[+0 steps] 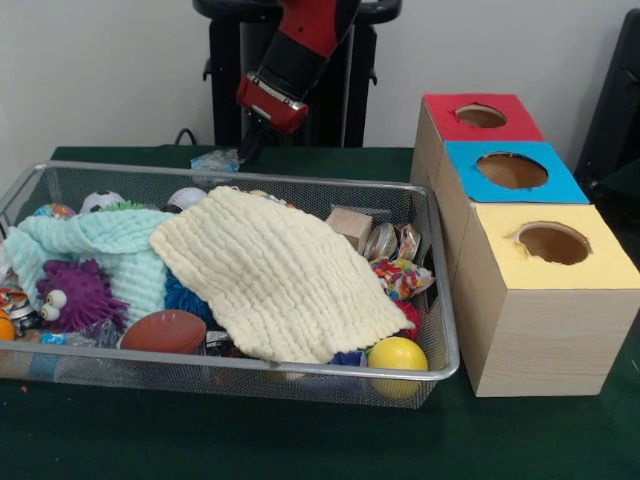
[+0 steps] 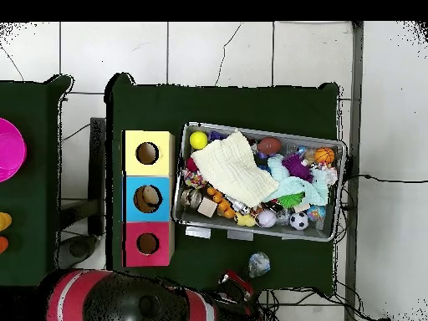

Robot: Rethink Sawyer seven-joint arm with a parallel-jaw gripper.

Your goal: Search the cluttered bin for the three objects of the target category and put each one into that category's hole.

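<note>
The silver wire-mesh bin (image 1: pixel 300 181) fills the left of the front view, heaped with toys under a cream cloth (image 1: pixel 275 275) and a mint cloth (image 1: pixel 110 245). It also shows in the overhead view (image 2: pixel 276 134). Three wooden boxes stand beside it, with red (image 1: pixel 480 115), blue (image 1: pixel 512 170) and yellow (image 1: pixel 552 243) tops, each with a round hole. My gripper (image 1: pixel 248 148) hangs low behind the bin's far rim, next to a clear blue packet (image 1: pixel 215 158) on the table. I cannot tell whether it touches the packet. In the overhead view the packet (image 2: pixel 259 264) lies between the bin and the arm (image 2: pixel 236 286).
The bin holds a purple spiky toy (image 1: pixel 75 295), a brown football (image 1: pixel 165 332), a yellow ball (image 1: pixel 397 355), a wooden block (image 1: pixel 350 225), a small soccer ball (image 1: pixel 100 200) and an orange ball (image 2: pixel 324 155). Something brownish lies in the blue box's hole (image 2: pixel 149 198).
</note>
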